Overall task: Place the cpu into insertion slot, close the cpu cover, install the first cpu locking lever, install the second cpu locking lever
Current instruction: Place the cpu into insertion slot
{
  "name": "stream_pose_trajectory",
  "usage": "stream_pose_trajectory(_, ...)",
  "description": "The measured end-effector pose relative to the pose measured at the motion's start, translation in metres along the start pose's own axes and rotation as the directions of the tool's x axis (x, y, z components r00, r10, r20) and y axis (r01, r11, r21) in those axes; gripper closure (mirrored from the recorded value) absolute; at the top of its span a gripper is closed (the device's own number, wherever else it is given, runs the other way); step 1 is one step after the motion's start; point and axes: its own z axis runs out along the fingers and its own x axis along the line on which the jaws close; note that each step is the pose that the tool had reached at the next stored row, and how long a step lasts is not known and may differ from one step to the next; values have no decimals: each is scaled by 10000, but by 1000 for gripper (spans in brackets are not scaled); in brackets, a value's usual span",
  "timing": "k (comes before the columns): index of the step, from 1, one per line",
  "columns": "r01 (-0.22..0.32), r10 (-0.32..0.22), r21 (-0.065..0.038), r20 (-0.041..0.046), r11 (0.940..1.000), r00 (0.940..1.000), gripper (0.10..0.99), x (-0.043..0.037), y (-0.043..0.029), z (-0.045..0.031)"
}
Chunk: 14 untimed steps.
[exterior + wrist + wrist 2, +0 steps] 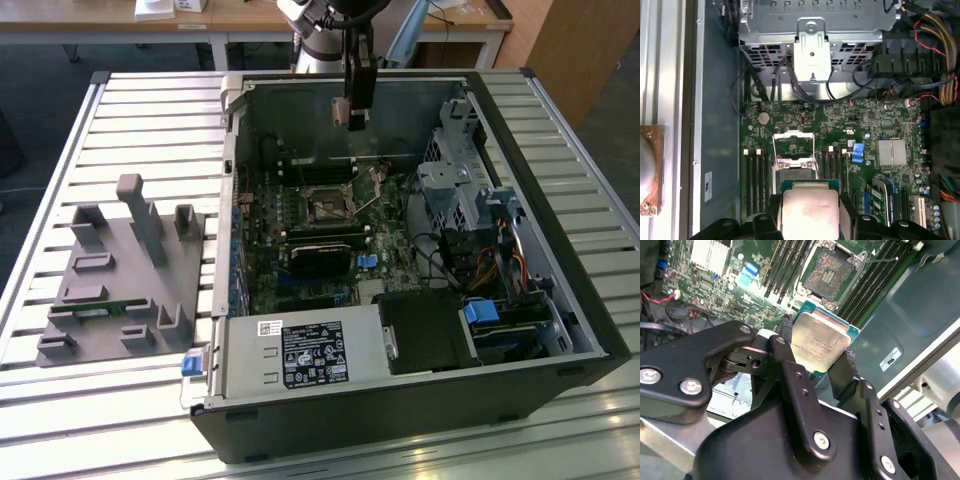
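On the exterior view's left, a grey fixture [125,275] sits on the slatted table [150,110]. Just beside it lies the open case [400,420], with the board [262,215] face up. Over the case's far end hangs the gripper [355,122], well above the board. The slot [326,208] lies below it and nearer the camera, uncovered, its dark centre showing. From out here, whatever the fingers hold is too small to tell. The second wrist view settles it: the gripper [819,342] is clamped on the cpu [821,337], a black finger [785,332] on each opposite edge. The silver top faces the camera with a green rim peeking out. The slot [831,271] lies beyond the chip and apart from it, contacts showing, with long memory slots [782,265] alongside. The first wrist view adds the cover [793,142], standing up off the slot [796,172]. Here the cpu [807,210], pinched in the gripper [807,202], hides part of the slot from this camera. A silver heatsink [891,152] sits further along the board, and the drive cage [812,30] stands past the board's edge.
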Motion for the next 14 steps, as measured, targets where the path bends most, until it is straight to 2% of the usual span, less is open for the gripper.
stream_pose_trajectory(6, -657, 657, -14, 59, 9978, 9978, 549, 0, -2, 2)
stream_pose_trajectory(8, -676, 676, -14, 62, 9977, 9977, 549, 0, -5, 2)
stream_pose_trajectory(14, 109, -109, 10, -8, 9999, 9999, 549, -2, -14, 54)
